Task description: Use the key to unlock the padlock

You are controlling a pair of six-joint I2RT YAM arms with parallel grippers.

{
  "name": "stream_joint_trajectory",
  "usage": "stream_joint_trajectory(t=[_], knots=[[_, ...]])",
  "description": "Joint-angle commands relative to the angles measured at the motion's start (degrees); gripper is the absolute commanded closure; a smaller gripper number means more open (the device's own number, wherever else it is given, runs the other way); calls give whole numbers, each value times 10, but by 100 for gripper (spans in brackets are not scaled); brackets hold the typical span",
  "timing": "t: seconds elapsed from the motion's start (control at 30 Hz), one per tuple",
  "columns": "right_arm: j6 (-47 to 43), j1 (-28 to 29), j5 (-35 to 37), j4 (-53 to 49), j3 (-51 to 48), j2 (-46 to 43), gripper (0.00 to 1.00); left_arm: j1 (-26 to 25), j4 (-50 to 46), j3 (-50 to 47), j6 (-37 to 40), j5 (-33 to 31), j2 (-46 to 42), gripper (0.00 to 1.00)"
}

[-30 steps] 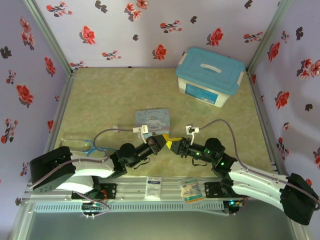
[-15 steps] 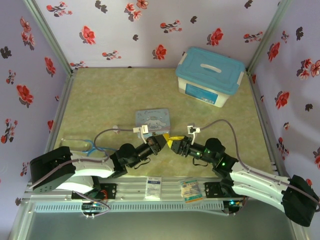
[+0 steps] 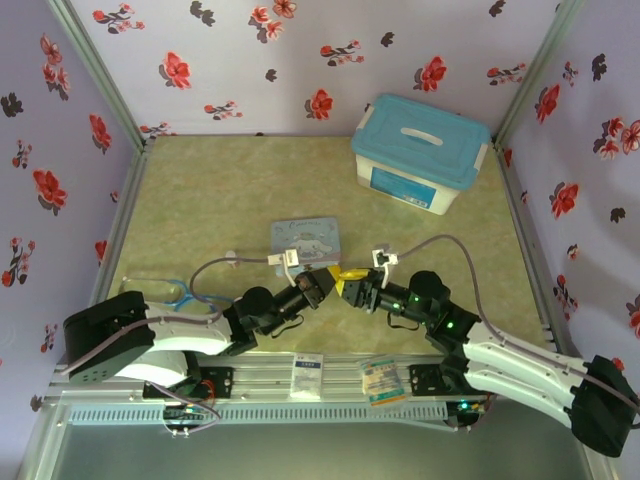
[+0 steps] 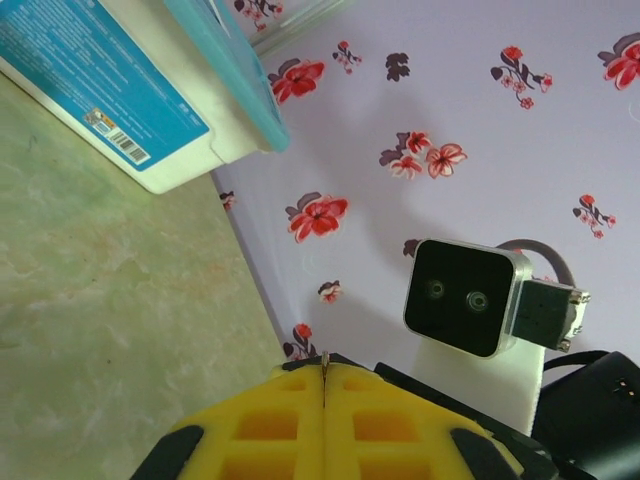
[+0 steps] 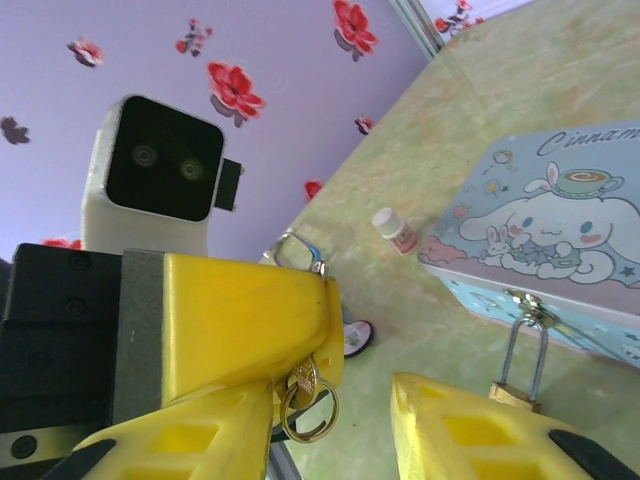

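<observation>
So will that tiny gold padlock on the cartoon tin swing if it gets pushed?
Probably yes. The tiny brass padlock hangs loose from the front clasp of the cartoon-printed tin, so a nudge would likely make it swing rather than slide. It looks like solid metal, so it is probably stiff and a bit heavy for its size.

I see the padlock (image 5: 517, 394) at the front of the tin (image 5: 540, 240): polished brass-looking body, glossy silvery shackle. The tin looks like smooth printed metal. Left of it, the key (image 5: 304, 380) and its ring (image 5: 310, 412) gleam metallic.
</observation>
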Motion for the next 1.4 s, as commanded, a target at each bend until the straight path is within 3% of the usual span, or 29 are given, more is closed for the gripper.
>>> stream_joint_trajectory(t=[0.0,0.3,0.37,0.4,0.5,0.53,0.6,0.67,0.73,0.8,0.9,1.2,1.37], knots=[[-41,0,-25,-30,41,14,65,-14,9,20,10,12,7,100],[-18,-6,-19,17,13,0,100,-14,11,8,3,4,6,100],[-18,-7,-17,6,9,-2,100,-14,9,5,10,3,1,98],[-19,-7,-16,-4,8,-5,100,-14,2,2,10,-2,-2,92],[-23,-12,4,-55,9,-19,100,-10,1,-6,12,-11,-7,91],[-25,-14,1,-64,9,-24,100,-8,4,-8,11,-11,-7,87],[-30,-15,-4,-92,11,-38,100,-4,7,-16,13,-14,-16,59],[-39,-16,-20,-116,14,-51,100,1,-4,-22,20,-16,-33,54],[-47,-16,-30,-144,19,-64,100,7,-44,-25,21,-20,-61,50],[-56,-16,-39,-169,25,-73,100,15,-194,-2,6,-31,-105,44],[-66,-16,-46,-197,35,-74,100,15,-320,38,52,-15,-146,41],[-37,-39,-135,-163,45,-43,100,32,-388,46,109,67,-174,33],[-43,-44,-152,-171,57,-27,100,37,-388,59,111,116,-159,38]])
